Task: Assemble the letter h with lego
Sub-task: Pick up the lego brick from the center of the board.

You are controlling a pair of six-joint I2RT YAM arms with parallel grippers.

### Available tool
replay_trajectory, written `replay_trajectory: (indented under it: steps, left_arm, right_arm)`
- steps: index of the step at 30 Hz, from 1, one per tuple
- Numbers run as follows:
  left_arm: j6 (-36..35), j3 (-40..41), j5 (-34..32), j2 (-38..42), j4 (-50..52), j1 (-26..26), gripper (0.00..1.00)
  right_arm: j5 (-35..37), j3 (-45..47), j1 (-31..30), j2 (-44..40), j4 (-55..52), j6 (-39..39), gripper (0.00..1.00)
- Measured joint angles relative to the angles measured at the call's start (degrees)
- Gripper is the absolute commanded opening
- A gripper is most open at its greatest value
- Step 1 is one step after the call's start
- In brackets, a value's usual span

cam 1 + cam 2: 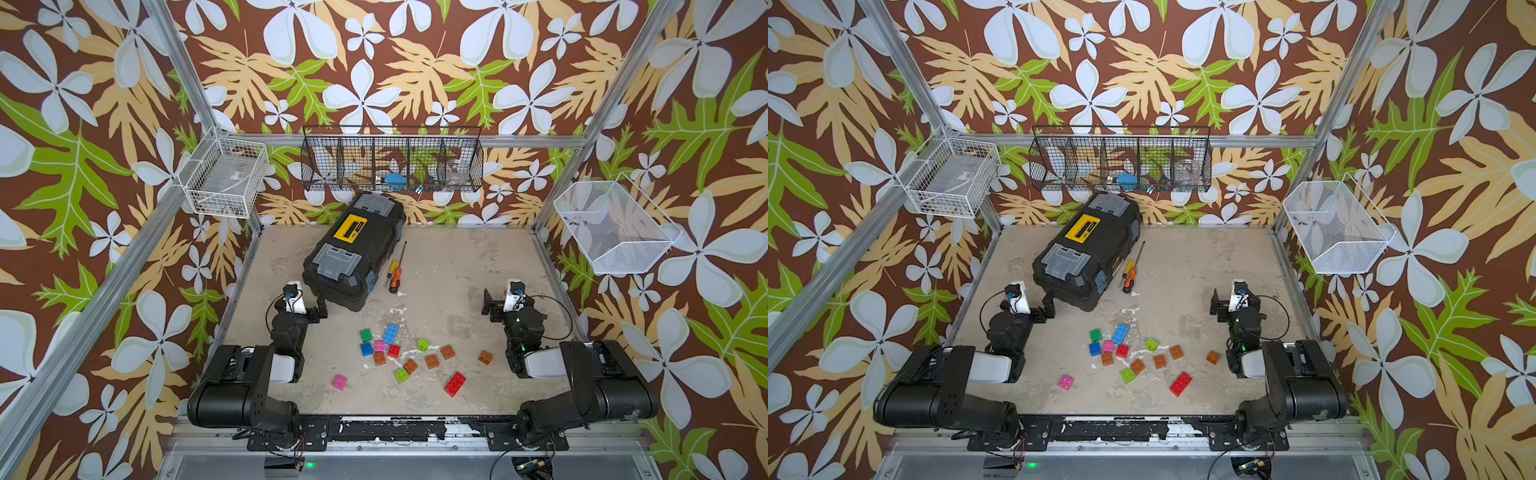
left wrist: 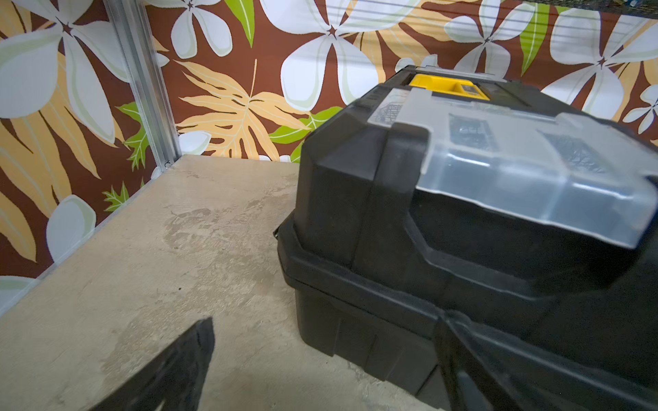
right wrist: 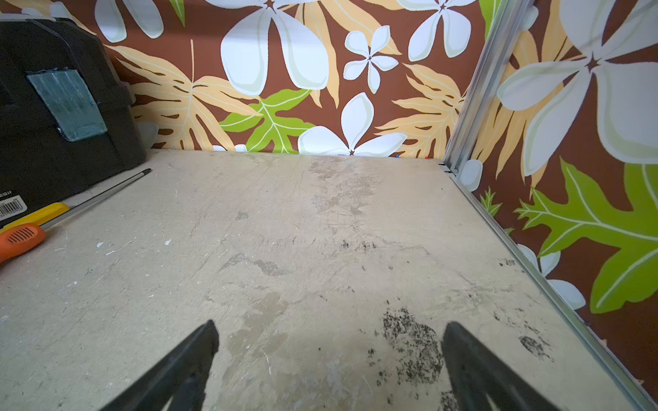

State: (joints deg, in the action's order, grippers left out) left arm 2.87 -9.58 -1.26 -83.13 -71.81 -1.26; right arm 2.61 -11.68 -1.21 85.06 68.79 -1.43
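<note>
Frame bottom, in a top view: arm bases [image 1: 232,399] bolted to the rail [image 1: 395,430], elbows folded back. Prob. a rest pose, keeping the middle clear for the cam.

Lower centre: lego [image 1: 432,360] loose on the table [image 1: 478,257], all single pcs, none joined as far as I can tell.
- Red long brick [image 1: 455,383] and pink brick [image 1: 339,381] are nearest.
- Lime + several orange ones lie just behind.
- Next a tight bunch of blue, pink, red and orange, touching or nearly so.
- Green brick [image 1: 365,335] and light-blue long brick [image 1: 390,332] sit at the bunch's far side.
- One orange brick [image 1: 485,357] lies apart, toward frame right.

Letter h: not begun, no part built. The pile sits between the arms, so either can reach. Reads as deliberate.

Mid frame: left gripper [image 1: 319,308] is spread wide and empty. One finger is right by the toolbox [image 1: 353,249] corner; can't tell if it touches. Right gripper [image 3: 329,331] likewise has its fingers wide apart, bare table between them, holding nothing. Prob. open ready for a first pick.

Further up: toolbox lid shut, lying skewed. Two screwdrivers [image 1: 395,279] lie just beside it, frame-right. Not task items; prob. just clutter, apart from the bricks.

Far: wire baskets [image 1: 392,160] on the walls.
</note>
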Motion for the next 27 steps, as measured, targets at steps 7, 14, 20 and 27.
replay_trajectory:
  steps: [7, 14, 20, 27]
  left_arm:
    - [0.00, 0.00, 0.02, 0.00, 0.00, 0.00, 1.00]
    - [0.00, 0.00, 0.02, 0.00, 0.00, 0.00, 1.00]
    - [0.00, 0.00, 0.02, 0.00, 0.00, 0.00, 1.00]
    - [-1.66, 0.42, -0.52, 13.44, 8.22, -4.63, 1.00]
  right_arm:
    - [0.00, 0.00, -0.07, 0.00, -0.02, 0.00, 1.00]
    - [0.00, 0.00, -0.09, 0.00, 0.00, 0.00, 1.00]
    - [0.00, 0.00, -0.09, 0.00, 0.00, 0.00, 1.00]
    - [2.34, -0.28, 0.00, -10.62, -6.45, -0.90, 1.00]
